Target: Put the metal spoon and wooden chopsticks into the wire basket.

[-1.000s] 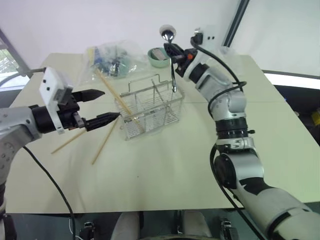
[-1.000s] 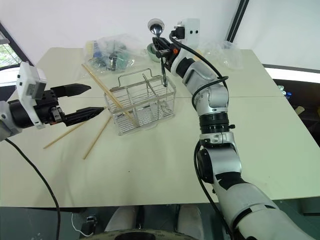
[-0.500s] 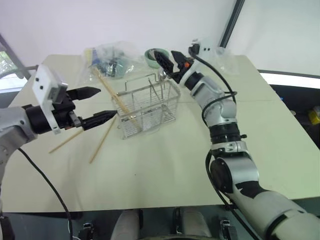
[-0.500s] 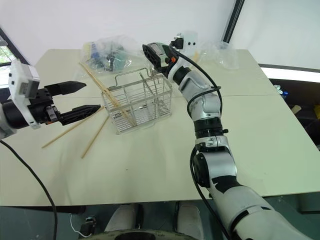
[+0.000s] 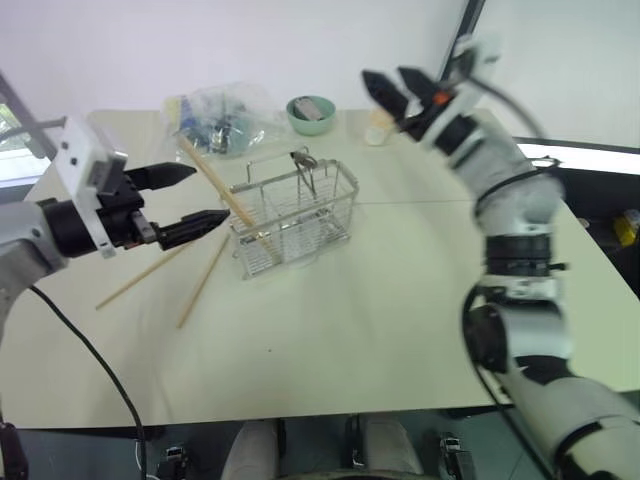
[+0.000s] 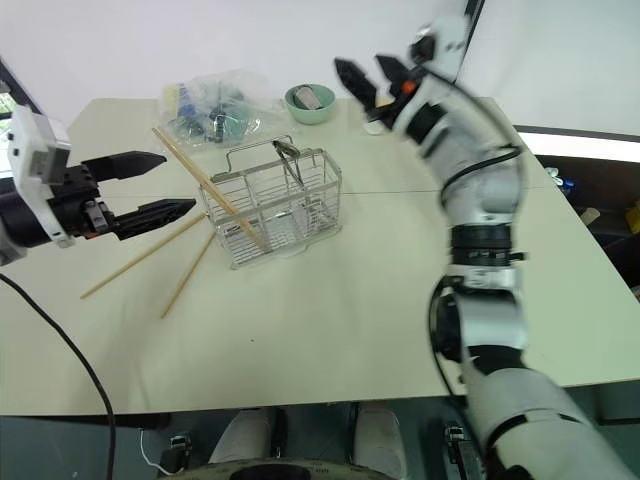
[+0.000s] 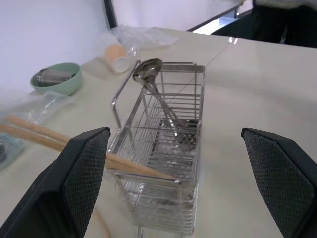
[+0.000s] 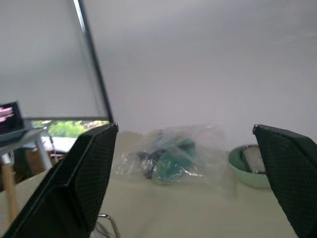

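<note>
The wire basket stands mid-table. The metal spoon leans inside it, bowl up above the rim; the left wrist view shows the spoon in the basket too. Wooden chopsticks lean across the basket's left rim with their lower ends inside, and two more chopsticks lie flat on the table to its left. My left gripper hovers open just left of the basket, empty. My right gripper is open and empty, raised high to the right of and behind the basket.
A green bowl holding something metal sits behind the basket, with a small cup to its right. A clear plastic bag of items lies at the back left. The table is bare in front of the basket.
The right gripper let the spoon go into the basket, opened, and swung up and to the right away from it. The left gripper has stayed put.
</note>
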Tool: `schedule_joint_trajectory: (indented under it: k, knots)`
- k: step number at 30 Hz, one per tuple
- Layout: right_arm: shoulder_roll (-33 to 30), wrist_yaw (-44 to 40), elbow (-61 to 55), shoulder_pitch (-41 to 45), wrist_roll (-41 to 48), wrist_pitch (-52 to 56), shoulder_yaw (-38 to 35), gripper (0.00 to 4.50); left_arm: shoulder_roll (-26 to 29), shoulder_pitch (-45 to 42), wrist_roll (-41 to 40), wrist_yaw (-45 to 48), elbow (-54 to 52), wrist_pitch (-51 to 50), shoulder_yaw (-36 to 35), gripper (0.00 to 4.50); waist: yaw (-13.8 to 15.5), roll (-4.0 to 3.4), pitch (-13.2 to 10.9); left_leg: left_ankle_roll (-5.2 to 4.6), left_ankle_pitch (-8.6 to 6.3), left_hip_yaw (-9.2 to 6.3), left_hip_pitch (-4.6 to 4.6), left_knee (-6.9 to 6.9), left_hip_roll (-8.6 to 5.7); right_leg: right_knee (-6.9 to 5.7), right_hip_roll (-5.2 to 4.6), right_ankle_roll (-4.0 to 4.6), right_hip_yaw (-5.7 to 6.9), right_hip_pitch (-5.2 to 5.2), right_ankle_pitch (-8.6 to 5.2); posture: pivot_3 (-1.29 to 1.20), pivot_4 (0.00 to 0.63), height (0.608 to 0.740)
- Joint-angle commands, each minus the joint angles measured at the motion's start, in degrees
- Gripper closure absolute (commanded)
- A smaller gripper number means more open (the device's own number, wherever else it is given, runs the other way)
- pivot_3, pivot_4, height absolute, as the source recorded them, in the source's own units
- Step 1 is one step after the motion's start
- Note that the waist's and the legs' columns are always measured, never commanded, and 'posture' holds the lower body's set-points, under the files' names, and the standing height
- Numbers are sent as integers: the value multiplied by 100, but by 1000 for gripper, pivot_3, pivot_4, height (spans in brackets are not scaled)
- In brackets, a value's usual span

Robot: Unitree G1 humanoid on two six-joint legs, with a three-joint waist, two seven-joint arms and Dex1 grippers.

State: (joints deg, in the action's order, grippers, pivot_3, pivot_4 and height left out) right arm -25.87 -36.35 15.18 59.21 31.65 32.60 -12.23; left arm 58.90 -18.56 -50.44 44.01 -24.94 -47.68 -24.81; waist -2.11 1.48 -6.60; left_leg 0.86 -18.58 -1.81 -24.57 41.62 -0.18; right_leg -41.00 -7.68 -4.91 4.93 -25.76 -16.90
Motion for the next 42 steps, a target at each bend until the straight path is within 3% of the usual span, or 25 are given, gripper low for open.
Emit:
schedule_joint_trajectory:
  k: [1, 4, 6, 10, 15, 20, 25, 33, 42]
  knots:
    - [-1002, -1292, -926, -49, 382, 417, 73, 19, 348, 132, 133, 153, 310, -50, -673, 0, -7, 2, 2, -9, -5, 1, 6, -3, 0, 1, 0, 0, 0, 3, 0, 0, 150, 633]
    - [-1862, -2308, -1759, -787, 682, 733, 229, 19, 543, 547, 345, 408, 620, -50, -1010, 0, -21, 11, 13, -37, -21, 3, 26, -21, 3, 20, 2, -9, 1, 32, -7, 0, 150, 633]
    - [-2121, -2595, -2084, -1124, 825, 834, 242, 19, 575, 706, 408, 497, 726, -21, -1092, 0, -44, 9, 14, -37, -21, 8, 43, -52, 7, 89, 2, -45, 0, 67, -29, 0, 150, 633]
    - [-2448, -2961, -2765, -2060, 955, 938, 256, 19, 611, 1147, 731, 784, 903, 144, -917, 0, 8, -2, 9, -35, -21, 8, 47, -47, 13, 92, -9, -21, -2, 67, -30, 0, 150, 633]
    - [-2279, -2488, -3481, -3075, 795, 793, 296, 19, 467, 1461, 1618, 641, 1249, 419, 304, 0, 153, -9, 9, -29, -24, 3, 71, -48, 15, 113, -14, -1, -8, 66, -24, 0, 150, 633]
    - [-2089, -1912, -3988, -3541, 1037, 986, 70, 19, -319, 267, 2160, -234, 1950, -239, 1568, 0, 311, -4, 10, -23, -19, -2, 47, -46, 13, 159, -9, 34, -4, 67, 8, 0, 150, 633]
    - [-2012, -1499, -4315, -3815, 1233, 1150, -79, 19, -979, -691, 2275, -562, 2446, -660, 1905, 0, 391, 3, 14, 2, -2, 2, 39, -28, 5, 177, -5, 20, 0, 94, 18, 0, 150, 633]
    - [-1946, -991, -4536, -4064, 1425, 1239, -196, 19, -1427, -1590, 2660, -647, 3159, -965, 2463, 0, 417, 7, 24, 1, -2, 9, 42, -42, 1, 185, -5, 17, 0, 112, 20, 0, 150, 633]
    - [-1869, -728, -4580, -4119, 1493, 1183, -90, 19, -1721, -1946, 3097, -569, 3357, -1165, 3176, 0, 425, 11, 26, 0, -1, 6, 52, -38, 4, 178, -1, 23, 1, 117, 17, 0, 150, 633]
